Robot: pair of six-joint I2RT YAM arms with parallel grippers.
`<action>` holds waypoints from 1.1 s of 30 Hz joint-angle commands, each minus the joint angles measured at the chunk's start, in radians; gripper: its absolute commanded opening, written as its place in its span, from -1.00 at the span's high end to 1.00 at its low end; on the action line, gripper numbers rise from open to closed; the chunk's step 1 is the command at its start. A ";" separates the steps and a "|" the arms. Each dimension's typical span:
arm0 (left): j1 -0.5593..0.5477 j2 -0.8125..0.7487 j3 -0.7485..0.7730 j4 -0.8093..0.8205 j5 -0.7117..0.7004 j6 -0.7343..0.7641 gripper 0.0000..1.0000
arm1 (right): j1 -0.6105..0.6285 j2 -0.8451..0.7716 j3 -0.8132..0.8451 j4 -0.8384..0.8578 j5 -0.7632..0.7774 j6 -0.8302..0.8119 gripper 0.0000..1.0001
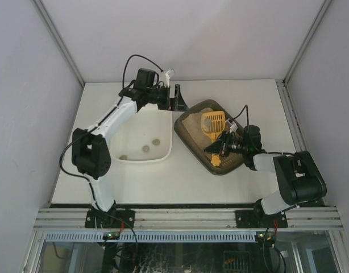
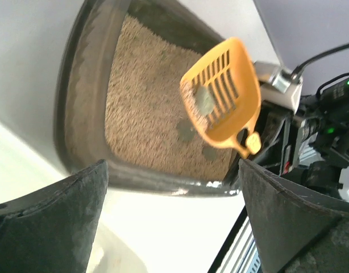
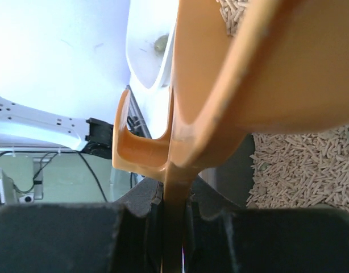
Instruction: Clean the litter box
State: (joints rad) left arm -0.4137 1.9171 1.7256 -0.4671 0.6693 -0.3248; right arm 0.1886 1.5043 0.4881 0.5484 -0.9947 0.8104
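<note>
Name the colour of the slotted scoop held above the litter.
The scoop is orange-yellow, seen best in the left wrist view.

Bright, even light; right wrist view glares white, with the close scoop (image 3: 220,85) blurred.

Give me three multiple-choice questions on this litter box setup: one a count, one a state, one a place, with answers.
1. How many clumps lie in the tub? A one; B three; C six.
2. The left gripper is: A open; B shut empty; C shut on the tub.
3. Where is the scoop? A over the litter box; B in the tub; C in the left gripper.
Answers: B, three dark lumps on its floor; A, its jaws stand wide apart; A, the right gripper holds it above the box.
</note>
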 commanded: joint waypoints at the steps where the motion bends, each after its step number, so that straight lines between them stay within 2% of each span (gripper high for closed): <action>1: 0.043 -0.169 -0.106 -0.107 -0.062 0.169 -0.99 | -0.003 -0.003 -0.053 0.438 -0.046 0.189 1.00; 4: 0.073 -0.243 -0.166 -0.191 -0.110 0.241 -0.99 | 0.002 -0.077 -0.088 0.408 -0.003 0.124 1.00; 8: 0.129 -0.287 -0.231 -0.316 -0.101 0.303 -0.99 | -0.061 -0.164 -0.167 0.496 0.055 0.153 1.00; 12: 0.199 -0.333 -0.313 -0.357 -0.085 0.330 -0.99 | -0.016 -0.226 -0.113 0.258 0.049 0.005 1.00; 15: 0.219 -0.350 -0.336 -0.433 -0.071 0.427 -0.99 | -0.096 -0.270 -0.180 0.387 0.070 0.095 1.00; 17: 0.221 -0.358 -0.345 -0.497 -0.097 0.477 -0.99 | -0.090 -0.274 -0.157 0.294 0.079 0.044 1.00; 19: 0.221 -0.387 -0.377 -0.489 -0.134 0.496 -1.00 | -0.032 -0.281 -0.123 0.176 0.099 -0.037 1.00; 21: 0.221 -0.428 -0.419 -0.461 -0.171 0.505 -1.00 | -0.035 -0.270 -0.135 0.231 0.089 0.009 1.00; 24: 0.221 -0.503 -0.489 -0.422 -0.191 0.511 -0.99 | -0.089 -0.208 -0.181 0.417 0.084 0.130 1.00; 28: 0.221 -0.587 -0.574 -0.349 -0.220 0.499 -0.99 | 0.051 -0.160 -0.107 0.212 0.108 -0.004 1.00; 31: 0.221 -0.621 -0.600 -0.339 -0.226 0.494 -0.99 | 0.006 -0.136 -0.154 0.361 0.127 0.094 1.00; 33: 0.221 -0.646 -0.627 -0.321 -0.227 0.494 -0.99 | 0.032 -0.098 -0.128 0.350 0.125 0.098 1.00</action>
State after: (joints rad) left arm -0.1921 1.3277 1.1515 -0.8589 0.4625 0.1509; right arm 0.2214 1.3655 0.3336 0.8043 -0.8974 0.8829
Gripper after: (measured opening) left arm 0.996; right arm 0.108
